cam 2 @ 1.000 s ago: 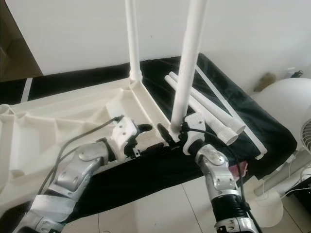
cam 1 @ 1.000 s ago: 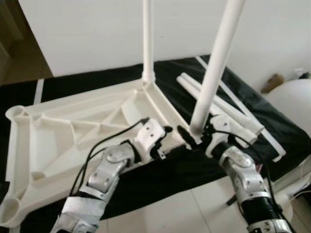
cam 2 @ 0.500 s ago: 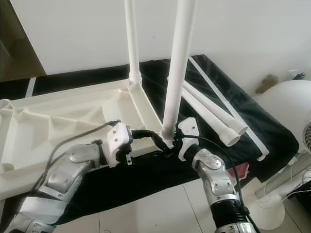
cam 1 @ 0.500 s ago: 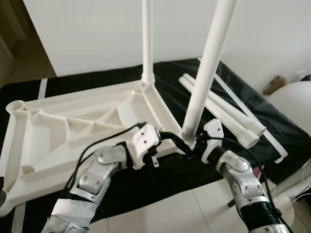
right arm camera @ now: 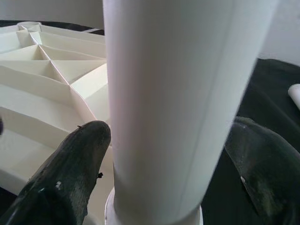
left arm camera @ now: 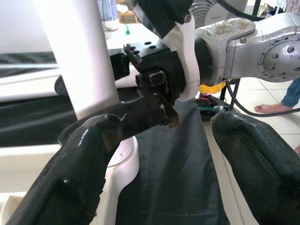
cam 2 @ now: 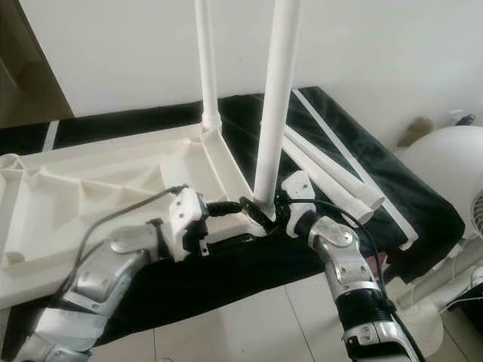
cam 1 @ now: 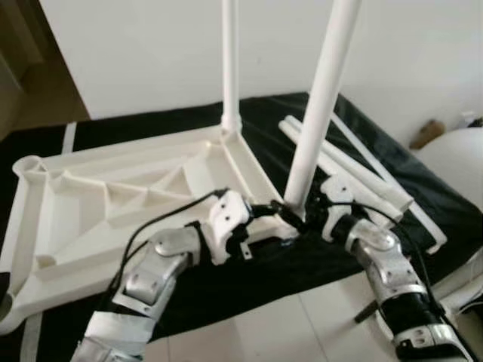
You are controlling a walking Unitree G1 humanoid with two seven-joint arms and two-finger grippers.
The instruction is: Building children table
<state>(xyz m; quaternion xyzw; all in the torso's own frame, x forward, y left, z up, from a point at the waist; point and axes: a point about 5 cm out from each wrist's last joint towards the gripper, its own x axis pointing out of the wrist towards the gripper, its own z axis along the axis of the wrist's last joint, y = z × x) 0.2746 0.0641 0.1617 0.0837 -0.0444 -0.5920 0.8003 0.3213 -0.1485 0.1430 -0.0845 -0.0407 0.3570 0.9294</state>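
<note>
Because the upturned tabletop [cam 1: 113,204] lies on the black sheet [cam 1: 362,143] with sockets exposed, the right hand [cam 1: 308,219] straddles the near leg [cam 1: 317,113] at its corner socket, fingers closed on the leg, while the left hand [cam 1: 275,216], fingers spread and empty, braces alongside.

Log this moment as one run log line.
stage: seating near leg in tabletop corner | right gripper: around leg base, gripping | left gripper: beside base, open | far leg: upright | spare legs: on black cloth
</note>
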